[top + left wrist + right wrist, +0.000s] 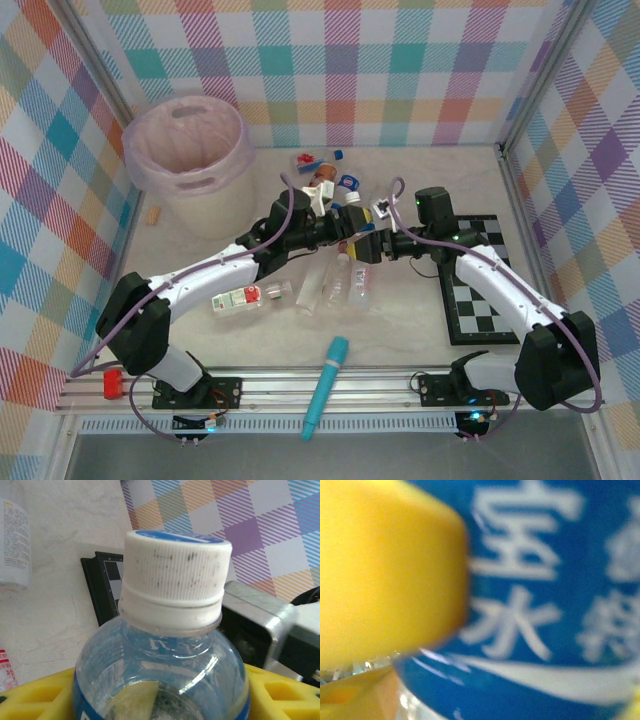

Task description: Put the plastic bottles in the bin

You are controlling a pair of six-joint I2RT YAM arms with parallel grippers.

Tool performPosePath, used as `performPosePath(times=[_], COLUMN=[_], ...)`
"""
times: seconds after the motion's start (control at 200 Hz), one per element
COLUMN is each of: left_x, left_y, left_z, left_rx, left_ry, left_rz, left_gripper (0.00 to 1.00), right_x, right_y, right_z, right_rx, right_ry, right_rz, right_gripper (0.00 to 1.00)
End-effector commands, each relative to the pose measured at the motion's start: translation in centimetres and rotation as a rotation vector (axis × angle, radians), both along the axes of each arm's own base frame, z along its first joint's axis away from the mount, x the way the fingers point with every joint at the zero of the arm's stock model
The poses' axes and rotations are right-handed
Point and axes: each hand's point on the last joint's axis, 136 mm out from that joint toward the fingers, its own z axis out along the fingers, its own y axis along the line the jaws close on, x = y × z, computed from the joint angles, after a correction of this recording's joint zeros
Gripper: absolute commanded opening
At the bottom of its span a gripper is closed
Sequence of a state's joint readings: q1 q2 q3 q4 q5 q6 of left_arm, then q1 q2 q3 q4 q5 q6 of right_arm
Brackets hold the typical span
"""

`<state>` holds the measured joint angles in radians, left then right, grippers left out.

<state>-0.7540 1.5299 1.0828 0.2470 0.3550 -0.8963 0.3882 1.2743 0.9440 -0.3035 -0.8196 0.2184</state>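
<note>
- a blue-labelled bottle (pixel 165 680) with a ribbed white cap (pixel 177 575) sits right against the left wrist lens, wedged between yellow fingers (pixel 35 697) that press on both its sides.
- from above, the left gripper (pixel 340 228) grips it over mid-table, nose to nose with the right gripper (pixel 375 232).
- the right one's yellow pad (pixel 385 570) blurs beside the blue label (white characters on it); its jaws are apart.
- the bin (pixel 210 200) stands in the far left corner, well apart from the gripped bottle.
- other bottles lie on the table: a red-labelled bottle (pixel 240 297), clear bottles (pixel 350 282) below the grippers, a small cluster (pixel 320 165) behind.
- a teal cylinder (pixel 325 385) lies at the near edge, a chequered board (pixel 480 290) to the right.
</note>
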Motion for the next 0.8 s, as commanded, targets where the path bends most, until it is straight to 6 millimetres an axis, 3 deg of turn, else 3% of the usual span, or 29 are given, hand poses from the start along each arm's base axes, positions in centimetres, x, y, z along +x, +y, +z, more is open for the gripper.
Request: performPosePath(times=[0.0,0.07,0.225,0.395,0.54,0.675,0.795], left_x=[0.2,0.6,1.9,3.6,6.0,8.5,10.3], left_y=[-0.5,0.0,1.3,4.3,9.0,15.0,20.6], left_z=[0.8,0.8,1.3,4.4,9.0,13.2,16.3], left_rx=[0.017,0.03,0.058,0.173,0.218,0.28,0.311], left_ry=[-0.025,-0.031,-0.048,-0.157,-0.247,-0.324,-0.377], left_rz=[-0.012,-0.001,0.021,0.06,0.141,0.259,0.39], left_gripper=[0.52,0.51,0.48,0.45,0.36,0.23,0.19], right_x=[-0.5,-0.9,-1.3,0.0,1.3,2.2,2.5], right_y=[0.0,-0.7,-3.2,-6.6,-7.9,-8.6,-9.1], right_z=[2.6,2.8,3.9,3.7,1.5,-1.3,-2.8], right_rx=[-0.003,-0.04,-0.073,-0.132,-0.193,-0.244,-0.281], right_ry=[-0.117,-0.134,-0.167,-0.143,-0.048,0.04,0.085], right_rz=[0.043,0.026,-0.051,-0.226,-0.332,-0.394,-0.42], right_gripper=[0.95,1.0,0.99,0.99,1.0,1.0,1.0])
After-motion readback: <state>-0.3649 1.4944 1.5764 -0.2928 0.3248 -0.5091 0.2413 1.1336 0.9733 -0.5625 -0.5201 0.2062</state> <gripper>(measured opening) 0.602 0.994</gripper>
